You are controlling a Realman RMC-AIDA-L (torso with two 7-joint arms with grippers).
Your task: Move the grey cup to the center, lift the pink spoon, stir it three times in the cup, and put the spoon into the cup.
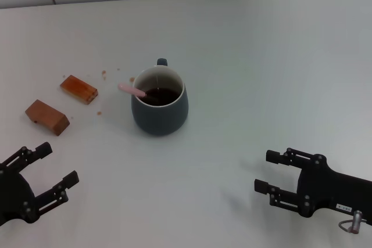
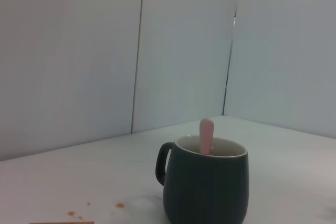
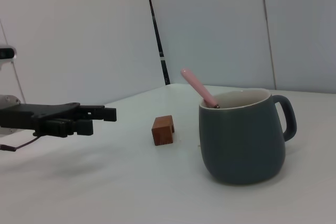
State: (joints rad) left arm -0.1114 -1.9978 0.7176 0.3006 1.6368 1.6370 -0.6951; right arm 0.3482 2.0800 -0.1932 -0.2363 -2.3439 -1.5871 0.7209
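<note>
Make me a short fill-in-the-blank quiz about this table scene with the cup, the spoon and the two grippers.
1. The spoon stands inside the ____, handle leaning over its rim.
2. The cup holds a dark ____.
3. Two brown blocks lie nearer the robot's ____ gripper.
4. The left gripper and right gripper both have their fingers ____ and hold nothing.

Missing words: cup; liquid; left; open

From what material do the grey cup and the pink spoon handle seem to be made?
The grey cup looks like glazed ceramic: a smooth blue-grey outside with a soft sheen, a white inside and a pale rim. The pink spoon handle looks like matte plastic or enamel-coated metal, evenly pale pink; I cannot tell which.
</note>
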